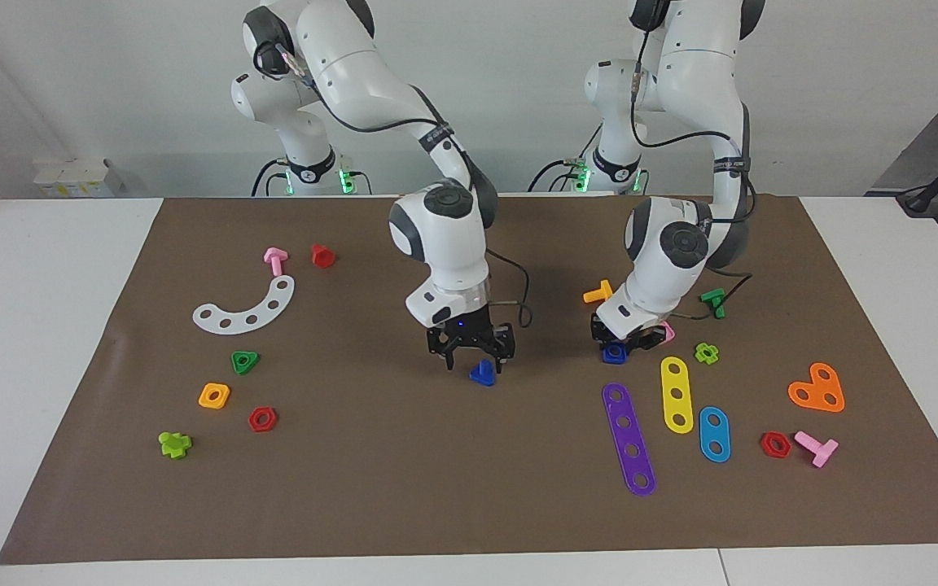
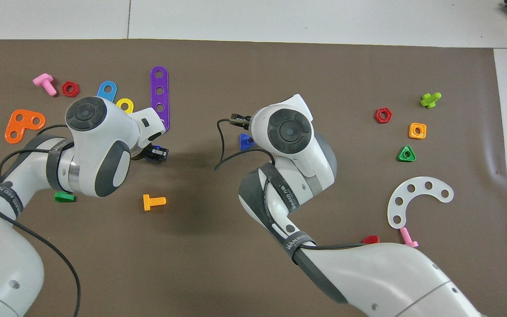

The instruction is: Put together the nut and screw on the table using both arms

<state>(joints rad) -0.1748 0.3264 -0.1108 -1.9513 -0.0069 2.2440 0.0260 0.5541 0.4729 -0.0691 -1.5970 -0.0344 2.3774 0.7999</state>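
Observation:
The dark-blue screw (image 1: pixel 481 373) lies on the brown mat (image 1: pixel 404 488) of the table, near its middle, also seen in the overhead view (image 2: pixel 245 141). My right gripper (image 1: pixel 473 362) hangs just over the screw, open, its fingertips apart on either side and not holding it. Toward the left arm's end, the dark-blue nut (image 1: pixel 614 352) sits low at the mat with my left gripper (image 1: pixel 620 343) shut on it. From overhead the left gripper (image 2: pixel 154 153) shows a little blue between its fingers, while the right wrist covers the right gripper.
A purple strip (image 1: pixel 628 439), yellow strip (image 1: pixel 675 394) and blue strip (image 1: pixel 714 434) lie close to the nut, farther from the robots. A pink square nut (image 1: pixel 666 330), orange bolt (image 1: pixel 598 291) and green bolt (image 1: pixel 713 301) ring the left gripper. A white arc (image 1: pixel 245 308) lies toward the right arm's end.

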